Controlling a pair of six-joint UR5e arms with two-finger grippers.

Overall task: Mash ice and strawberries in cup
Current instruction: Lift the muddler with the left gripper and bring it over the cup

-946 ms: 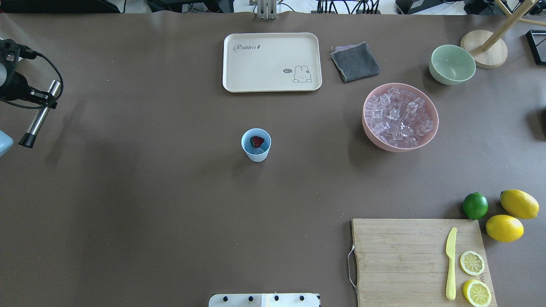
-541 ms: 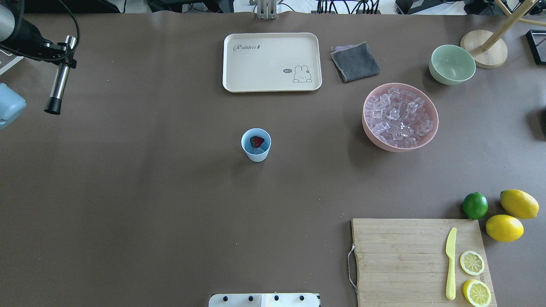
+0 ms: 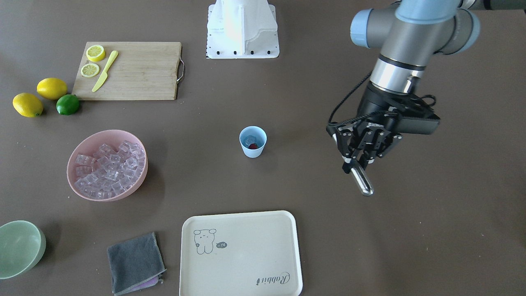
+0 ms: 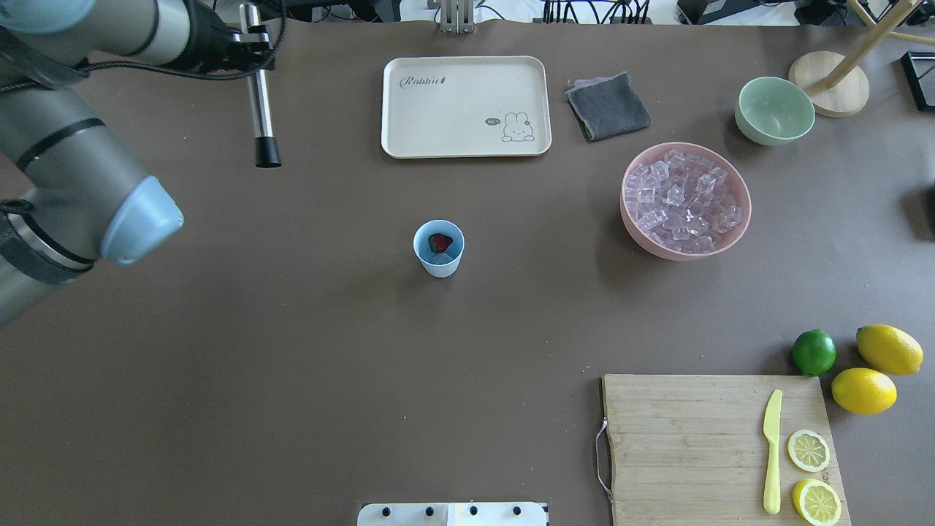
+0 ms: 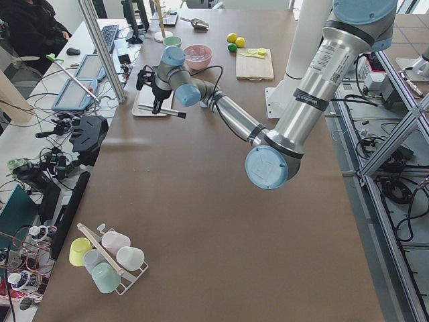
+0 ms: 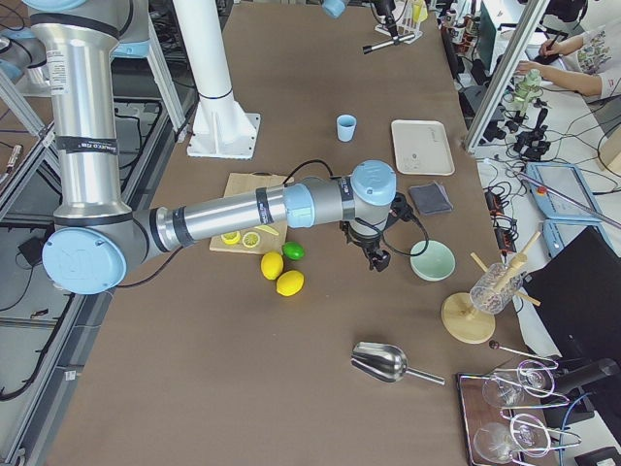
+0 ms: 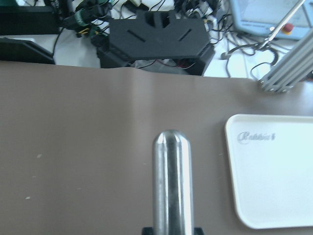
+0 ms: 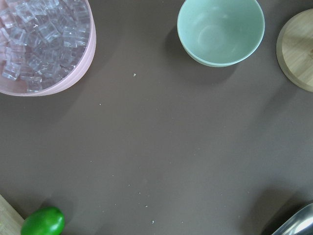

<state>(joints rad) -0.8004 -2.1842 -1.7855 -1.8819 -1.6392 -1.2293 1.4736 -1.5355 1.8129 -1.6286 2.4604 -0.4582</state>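
Observation:
The light-blue cup (image 4: 438,250) stands upright at mid-table, also in the front view (image 3: 252,142). A red strawberry (image 4: 440,242) lies inside it with a little clear ice (image 3: 248,141). Most ice cubes (image 4: 683,201) fill the pink bowl (image 4: 630,219). My left gripper (image 4: 247,50) is shut on a steel muddler (image 4: 258,102) with a black tip, held above the table left of the tray, well away from the cup. It also shows in the front view (image 3: 356,161). My right gripper (image 6: 375,256) shows only in the right side view, between the pink bowl and the green bowl; it is open.
A cream tray (image 4: 394,109) and a grey cloth (image 4: 608,106) lie at the far side. A pale green bowl (image 4: 774,109) and a wooden stand (image 4: 829,84) are far right. A cutting board (image 4: 694,438) with knife and lemon slices, a lime (image 4: 814,352) and two lemons are near right.
My left arm has swung in from the table's left edge, carrying the muddler right and toward the far side, to just left of the tray. The cup and bowls have not moved.

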